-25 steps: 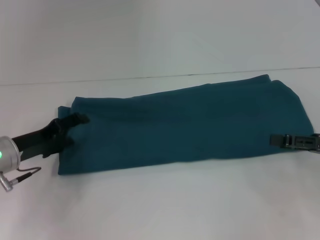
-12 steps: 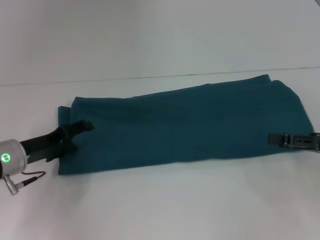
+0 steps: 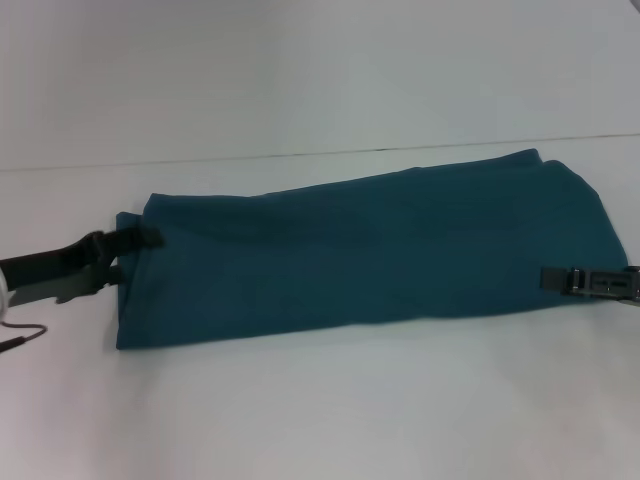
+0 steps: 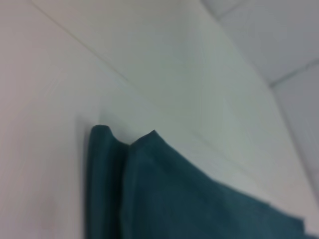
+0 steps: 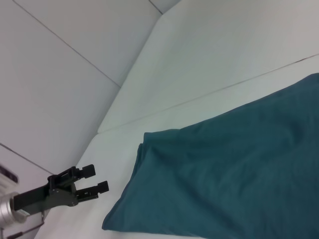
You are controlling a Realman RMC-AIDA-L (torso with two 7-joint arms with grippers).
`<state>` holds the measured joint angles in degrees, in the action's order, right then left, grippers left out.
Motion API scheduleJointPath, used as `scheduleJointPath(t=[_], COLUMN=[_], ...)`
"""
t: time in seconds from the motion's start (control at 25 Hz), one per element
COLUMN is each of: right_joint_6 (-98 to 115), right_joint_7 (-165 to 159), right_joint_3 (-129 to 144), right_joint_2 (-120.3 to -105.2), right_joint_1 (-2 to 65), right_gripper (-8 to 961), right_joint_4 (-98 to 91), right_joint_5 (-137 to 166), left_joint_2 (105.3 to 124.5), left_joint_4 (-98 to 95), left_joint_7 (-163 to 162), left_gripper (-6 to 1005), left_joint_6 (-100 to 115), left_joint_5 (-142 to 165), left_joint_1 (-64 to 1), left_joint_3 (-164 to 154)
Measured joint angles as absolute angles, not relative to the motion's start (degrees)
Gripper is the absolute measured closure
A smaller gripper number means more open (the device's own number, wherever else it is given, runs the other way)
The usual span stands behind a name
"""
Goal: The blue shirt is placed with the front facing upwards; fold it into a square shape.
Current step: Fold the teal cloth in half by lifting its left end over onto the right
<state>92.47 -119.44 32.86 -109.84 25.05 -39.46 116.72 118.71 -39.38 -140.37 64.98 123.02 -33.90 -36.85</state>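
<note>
Although the blue shirt already lies as a long folded band across the white table, it is far from square, so I'd judge the end-over-end fold not yet done. No lettering shows on the upper face. At the shirt's left end the left pincer sits with its jaws spread, one finger over the edge of the cloth and one just off it, gripping nothing; the right wrist view shows the same pincer parted and clear of the fabric. The right pincer is at the right end, and I cannot tell whether it is resting on or held above the cloth, or whether it is clenched or released.

My worry is the layered left corner: a bite there could catch only the top ply, peeling the band open. Uneven lifting by the two arms would skew the fold.
</note>
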Motion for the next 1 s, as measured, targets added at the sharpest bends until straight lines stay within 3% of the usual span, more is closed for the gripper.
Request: scheduleJointPath(t=[0.24, 1.0], right_joint_6=[92.39, 92.35], right_joint_7=[-119.44, -119.44], right_joint_3=[33.04, 33.13], right_joint_2=[-109.79, -109.77], right_joint_1=[25.05, 25.42], right_gripper=[68, 69], right_joint_4=[-39.59, -39.47], right_joint_5=[116.71, 116.78], left_joint_2=[117.05, 118.23], left_joint_4=[-39.69, -35.95], left_joint_7=[-139.84, -142.49], left_gripper=[54, 54], left_joint_6=[63.84, 50.85], left_joint_5=[130.52, 132.34], left_joint_1=[-37.58, -38.94], left_joint_3=[-37.24, -43.61])
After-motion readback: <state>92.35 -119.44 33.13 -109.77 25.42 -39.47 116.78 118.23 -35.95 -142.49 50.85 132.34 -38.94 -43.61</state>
